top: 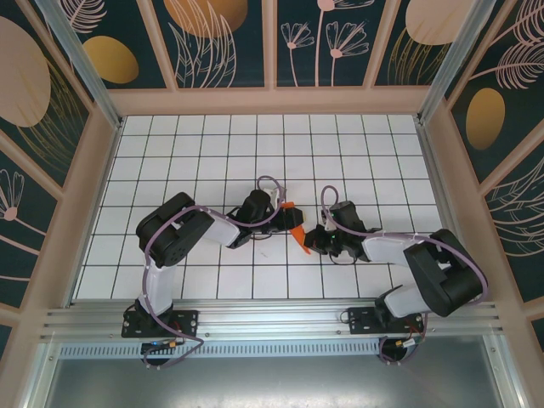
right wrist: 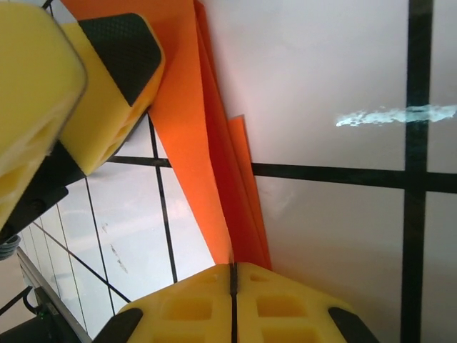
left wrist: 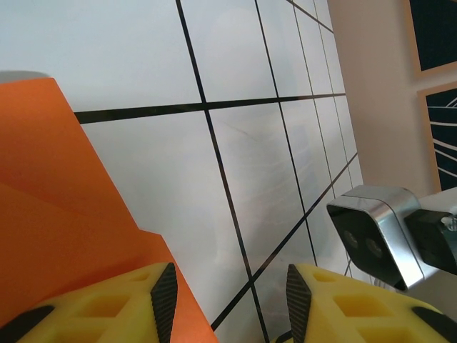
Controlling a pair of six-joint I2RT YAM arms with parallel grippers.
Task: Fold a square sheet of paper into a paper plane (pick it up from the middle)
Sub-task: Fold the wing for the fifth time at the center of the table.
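Top external view: the sheet of paper (top: 295,228) is thin, bright orange and creased into a narrow pointed strip. It is held up between the two arms at the middle of the table (top: 170,144), a white surface ruled with black grid lines. The left gripper (top: 279,214) is over the paper and the right gripper (top: 311,240) just right of it. Dark panels with pale plant drawings (top: 221,42) wall the table in, and an aluminium rail (top: 272,319) runs along the near side.

Left wrist view: the paper (left wrist: 64,214) is matte and flat, with one straight fold edge. It lies against the left-hand yellow finger (left wrist: 107,307), which has a black textured pad. The jaws stand well apart, gripping nothing. A silver camera housing (left wrist: 375,236) sits right of the paper.

Right wrist view: the paper (right wrist: 193,143) shows several stacked layers with sharp edges. The right gripper (right wrist: 233,300) has its yellow jaws closed, pinching the paper's lower end. The table (right wrist: 335,236) is glossy beside it
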